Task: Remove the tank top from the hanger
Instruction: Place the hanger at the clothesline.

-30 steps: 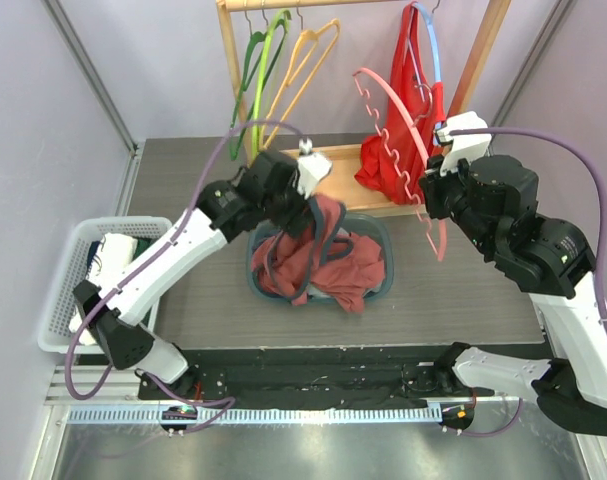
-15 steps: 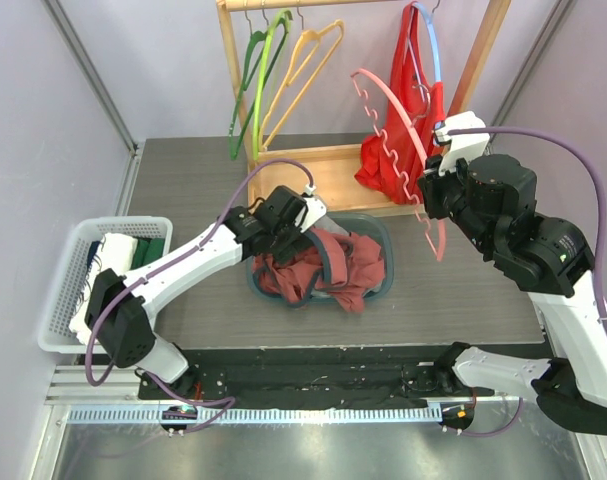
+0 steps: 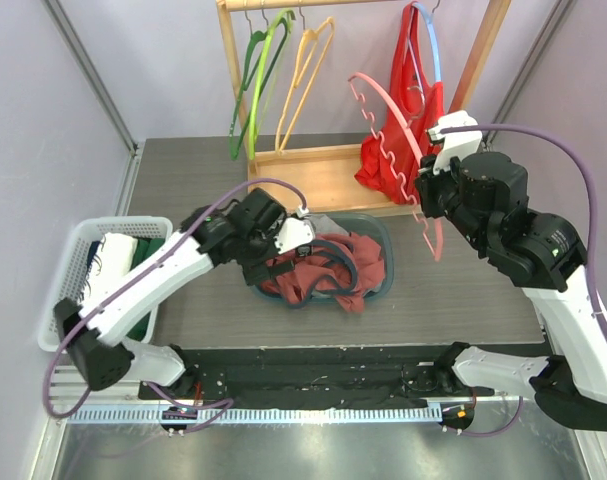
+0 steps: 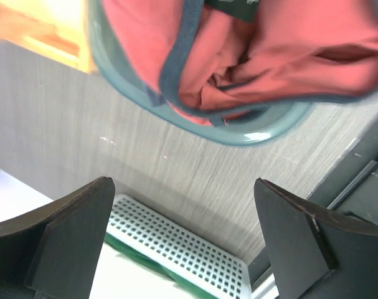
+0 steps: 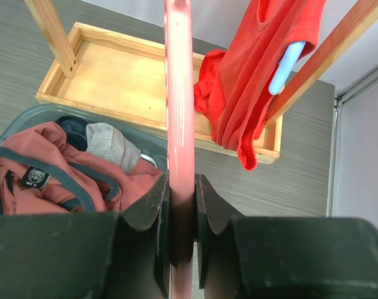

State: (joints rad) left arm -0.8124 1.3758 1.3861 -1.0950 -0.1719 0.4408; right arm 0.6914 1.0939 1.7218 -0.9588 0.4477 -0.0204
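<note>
The rust-red tank top (image 3: 328, 268) with dark trim lies crumpled in the teal basket (image 3: 384, 240). It also shows in the left wrist view (image 4: 269, 56) and the right wrist view (image 5: 45, 168). My left gripper (image 3: 283, 245) is open and empty at the basket's left rim; between its fingers (image 4: 184, 184) I see table and the white basket. My right gripper (image 3: 425, 195) is shut on the bare pink hanger (image 3: 383, 130) and holds it upright right of the basket. In the right wrist view the jaws (image 5: 181, 187) clamp the hanger's bar (image 5: 178, 75).
A wooden rack with a tray base (image 3: 323, 175) stands behind the basket. It carries a green hanger (image 3: 251, 85), a yellow hanger (image 3: 308, 60) and a bright red shirt (image 3: 403, 150) on a blue hanger (image 3: 431, 45). A white basket (image 3: 63, 290) with folded clothes sits far left.
My left gripper has let go of the tank top and drawn back left and down. The tank top has dropped into the teal basket. The right arm has barely moved.
</note>
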